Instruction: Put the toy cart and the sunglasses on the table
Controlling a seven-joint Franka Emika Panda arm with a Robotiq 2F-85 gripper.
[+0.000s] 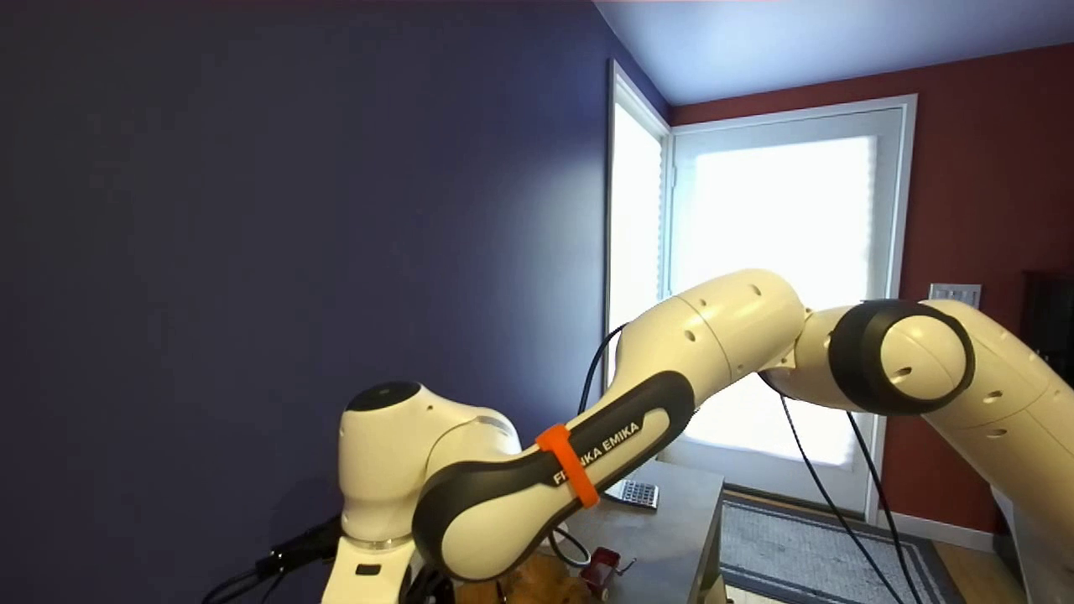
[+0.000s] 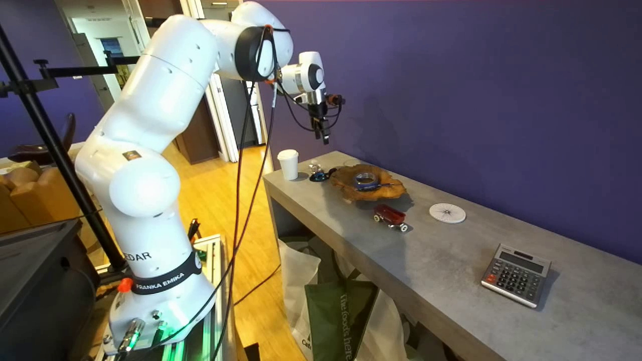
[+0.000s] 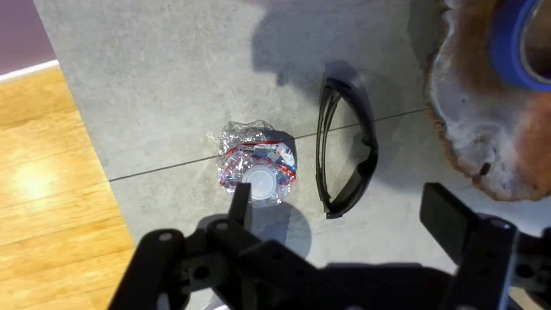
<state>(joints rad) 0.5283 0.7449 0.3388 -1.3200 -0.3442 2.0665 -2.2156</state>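
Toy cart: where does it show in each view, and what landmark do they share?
In an exterior view, the toy cart is at the bottom edge, just right of the wooden piece.
In an exterior view, the toy cart is slightly right of and below centre.
Wrist view: not in it.
Shared landmark: the wooden piece, at the wrist view's right edge.

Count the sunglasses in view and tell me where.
1 pair. The black sunglasses lie on the table, beside but apart from the wooden slab. No others show, though the wooden slab could hide some.
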